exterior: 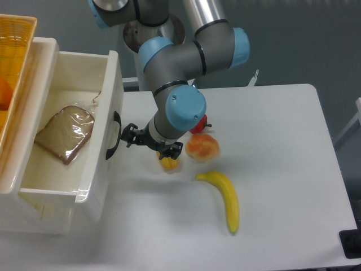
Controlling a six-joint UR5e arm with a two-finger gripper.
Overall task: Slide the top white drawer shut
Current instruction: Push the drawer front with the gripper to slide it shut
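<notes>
Gripper at drawer front
The gripper sits just right of the top white drawer, at its black handle; finger state unreadable.

1. UR5e arm descends from the top of the view; grey link segments, light-blue joint caps.
2. Upper link runs down from the top edge to an elbow joint at right, then doubles back leftward to a second joint.
3. Wrist sits lowest, blue cap facing the camera.
4. Gripper points mostly downward from the wrist, held above the table and slightly tilted.
5. Black fingers small and partly hidden; spacing between them cannot be resolved.
</notes>
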